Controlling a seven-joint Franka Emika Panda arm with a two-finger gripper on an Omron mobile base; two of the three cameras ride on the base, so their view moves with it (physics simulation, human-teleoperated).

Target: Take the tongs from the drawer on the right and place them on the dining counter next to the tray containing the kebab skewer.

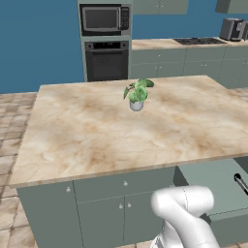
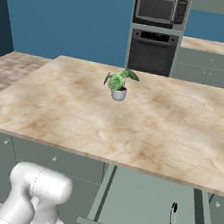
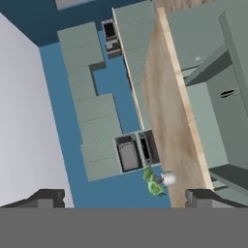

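White arm low and folded, gripper wide open, rolled sideways.

The island top is beige marble with brown veins. Grey-green drawer holds black, silvery-edged tongs. Green plant in a pale pot; far wall blue.

No readable text is showing anywhere in this kitchen

The microwave and the oven at the far wall are showing dark control panels with marks too small to read, and the toaster at the far right, the drawer fronts and the marbled island are carrying no label, brand or number.
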